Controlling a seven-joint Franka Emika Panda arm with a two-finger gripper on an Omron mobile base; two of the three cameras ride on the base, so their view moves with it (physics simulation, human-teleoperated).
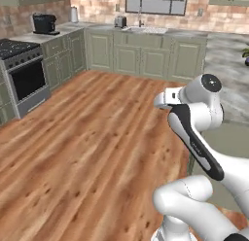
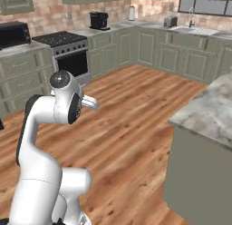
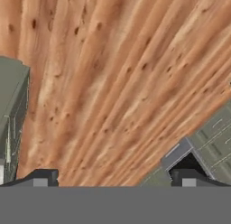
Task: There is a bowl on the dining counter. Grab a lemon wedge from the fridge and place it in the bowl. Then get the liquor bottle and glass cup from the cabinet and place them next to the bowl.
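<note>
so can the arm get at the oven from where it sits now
Probably not. The oven stands by the far wall, with a wide stretch of bare wood floor between it and the folded arm. Nothing blocks the way; the base would likely have to drive closer first.

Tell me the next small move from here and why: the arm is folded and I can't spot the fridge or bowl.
Probably keep the arm tucked and turn the base to look for the fridge. The gripper is open and empty, pointing down at bare wood floor. Ahead are the stove, sink cabinets and the marble counter at right; no fridge or bowl shows, so reaching now would gain nothing.
</note>
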